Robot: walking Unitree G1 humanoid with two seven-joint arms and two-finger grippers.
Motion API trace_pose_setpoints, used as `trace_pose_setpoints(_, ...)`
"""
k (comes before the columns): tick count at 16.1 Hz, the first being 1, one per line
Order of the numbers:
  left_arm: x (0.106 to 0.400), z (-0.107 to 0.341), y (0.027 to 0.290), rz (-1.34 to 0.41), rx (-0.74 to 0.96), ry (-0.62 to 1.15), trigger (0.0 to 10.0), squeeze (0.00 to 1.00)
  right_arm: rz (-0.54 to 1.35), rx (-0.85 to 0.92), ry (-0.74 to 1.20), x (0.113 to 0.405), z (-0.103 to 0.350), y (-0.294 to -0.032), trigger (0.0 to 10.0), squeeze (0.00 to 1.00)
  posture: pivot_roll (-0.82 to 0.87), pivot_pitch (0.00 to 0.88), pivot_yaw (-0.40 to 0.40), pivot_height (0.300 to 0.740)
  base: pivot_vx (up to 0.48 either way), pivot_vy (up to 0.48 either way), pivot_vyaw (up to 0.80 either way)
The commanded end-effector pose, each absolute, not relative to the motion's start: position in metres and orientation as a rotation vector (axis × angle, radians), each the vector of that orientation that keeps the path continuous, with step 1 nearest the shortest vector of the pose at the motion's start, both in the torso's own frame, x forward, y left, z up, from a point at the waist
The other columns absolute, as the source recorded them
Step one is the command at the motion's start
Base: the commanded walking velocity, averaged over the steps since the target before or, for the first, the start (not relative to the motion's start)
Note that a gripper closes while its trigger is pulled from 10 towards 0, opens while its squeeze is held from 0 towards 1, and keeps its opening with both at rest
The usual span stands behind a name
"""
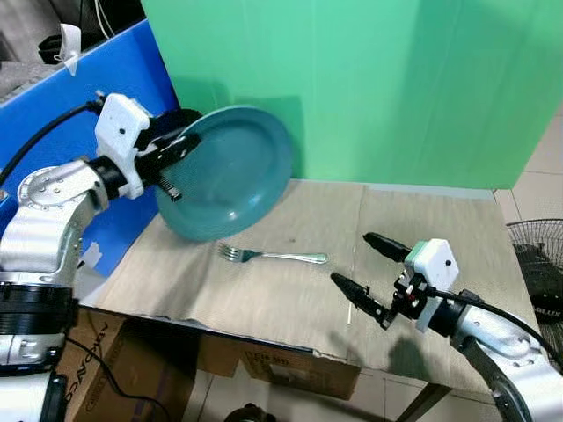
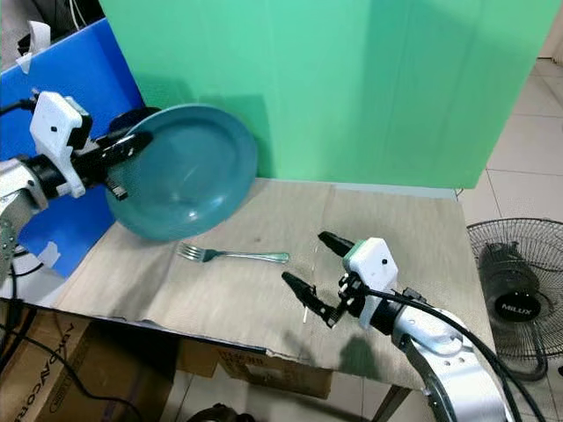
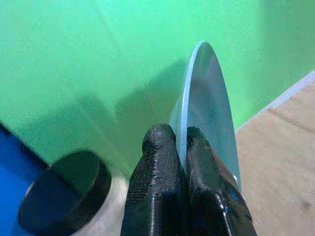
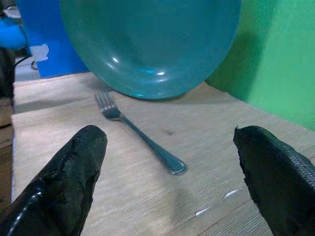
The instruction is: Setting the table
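Note:
A teal plate (image 1: 230, 173) hangs tilted above the table's left side, its lower rim close over the cloth. My left gripper (image 1: 179, 151) is shut on its left rim; the left wrist view has the plate (image 3: 209, 108) edge-on between the fingertips (image 3: 160, 147). A metal fork (image 1: 274, 256) lies flat on the table just below the plate, tines toward the left. My right gripper (image 1: 362, 262) stands open over the table to the right of the fork handle, holding nothing. The right wrist view looks past both fingers at the fork (image 4: 140, 135) and plate (image 4: 150, 44).
The table (image 1: 440, 229) carries a beige cloth and ends at a ragged front edge. A green screen (image 1: 396, 79) stands behind it and a blue board (image 1: 106, 75) on the left. A black round object (image 3: 66, 191) sits near the plate. A floor fan (image 1: 537, 264) stands at the right.

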State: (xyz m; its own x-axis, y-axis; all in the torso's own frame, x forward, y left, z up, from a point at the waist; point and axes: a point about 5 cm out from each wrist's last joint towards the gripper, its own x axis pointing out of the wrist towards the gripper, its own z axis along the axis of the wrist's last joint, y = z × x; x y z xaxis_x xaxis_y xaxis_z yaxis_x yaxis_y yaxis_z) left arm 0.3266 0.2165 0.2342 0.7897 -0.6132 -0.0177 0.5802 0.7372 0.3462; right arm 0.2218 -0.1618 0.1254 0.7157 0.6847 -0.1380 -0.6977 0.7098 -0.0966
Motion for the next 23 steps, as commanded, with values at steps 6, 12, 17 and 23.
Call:
trace_pose_setpoints(6,0.312,0.286,0.198,-0.566,0.069,-0.426,0.0,0.00,0.423,-0.041,-0.073,0.226,0.164,-0.162,10.0,0.00,0.08,0.000,0.142,0.740,0.000,0.000,0.00)
trace_pose_setpoints(12,0.289,0.253,0.169,-0.364,-0.192,-0.396,0.0,0.00,0.147,0.018,-0.090,0.226,0.177,-0.150,10.0,0.00,0.08,0.000,0.107,0.740,0.000,0.000,-0.24)
trace_pose_setpoints(17,0.279,0.251,0.143,-0.423,-0.065,-0.407,10.0,0.00,0.095,0.013,-0.106,0.228,0.184,-0.152,10.0,0.00,0.07,0.000,0.088,0.740,0.000,0.000,-0.80)
trace_pose_setpoints(23,0.268,0.208,0.147,-0.386,0.165,-0.209,10.0,0.00,-0.013,-0.092,-0.081,0.232,0.188,-0.168,10.0,0.00,0.04,0.000,0.102,0.740,0.000,0.000,-0.80)
